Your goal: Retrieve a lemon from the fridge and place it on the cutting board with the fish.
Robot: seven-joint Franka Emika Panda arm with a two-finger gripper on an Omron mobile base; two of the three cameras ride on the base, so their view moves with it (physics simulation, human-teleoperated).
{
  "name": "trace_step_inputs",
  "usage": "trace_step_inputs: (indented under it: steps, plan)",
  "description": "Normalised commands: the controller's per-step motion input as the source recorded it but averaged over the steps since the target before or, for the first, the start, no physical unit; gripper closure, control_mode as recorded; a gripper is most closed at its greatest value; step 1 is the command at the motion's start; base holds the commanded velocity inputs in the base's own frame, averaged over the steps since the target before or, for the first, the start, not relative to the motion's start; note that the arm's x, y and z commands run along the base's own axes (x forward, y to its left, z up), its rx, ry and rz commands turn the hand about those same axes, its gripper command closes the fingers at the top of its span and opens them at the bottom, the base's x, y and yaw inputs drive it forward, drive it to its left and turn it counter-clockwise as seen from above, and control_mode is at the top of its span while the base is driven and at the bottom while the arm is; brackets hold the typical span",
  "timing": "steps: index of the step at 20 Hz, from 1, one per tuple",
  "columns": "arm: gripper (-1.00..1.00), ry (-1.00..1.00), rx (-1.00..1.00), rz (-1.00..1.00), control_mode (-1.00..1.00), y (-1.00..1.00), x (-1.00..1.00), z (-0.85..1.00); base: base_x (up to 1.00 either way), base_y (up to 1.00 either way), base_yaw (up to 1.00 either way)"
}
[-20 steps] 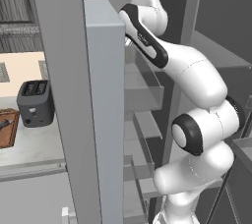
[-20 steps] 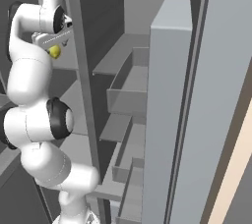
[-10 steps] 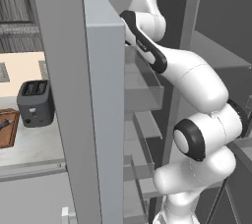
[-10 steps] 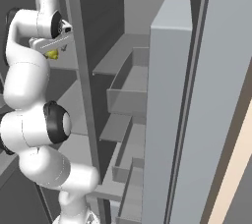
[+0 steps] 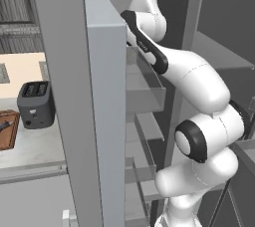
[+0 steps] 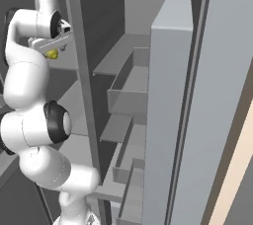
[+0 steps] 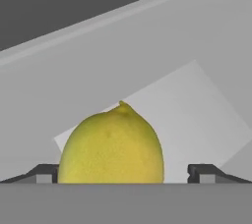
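Note:
The lemon (image 7: 113, 147), bright yellow, lies on a grey shelf inside the fridge (image 6: 168, 120) and looms large in the hand view. My gripper (image 7: 125, 174) is open around it, one of its dark fingertips (image 7: 44, 173) on each side. The left tip is right at the lemon's edge and a gap shows on the right. From the right base view the lemon (image 6: 52, 54) peeks out just under the hand, high in the fridge. The cutting board (image 5: 6, 131) with the dark fish (image 5: 4, 125) sits on the counter at the far left.
The open fridge door (image 5: 107, 121) with its bins stands close on the arm's left. A dark toaster (image 5: 36, 104) sits on the counter beside the board. Grey shelves (image 6: 116, 56) and door bins (image 6: 131, 93) lie to the right of the arm.
The arm has lowered a little and the hand has closed in on the lemon. The jaws have stayed wide open.

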Motion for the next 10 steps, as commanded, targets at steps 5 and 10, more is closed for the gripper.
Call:
trace_step_inputs:
  steps: [5, 10]
  plan:
    - [-1.0, 0.05, 0.01, 0.0, -1.0, 0.06, 0.01, -0.22, 0.0, 0.0, 0.0]
    - [1.0, 0.01, 0.05, 0.01, -1.0, 0.15, 0.0, -0.31, 0.0, 0.0, 0.0]
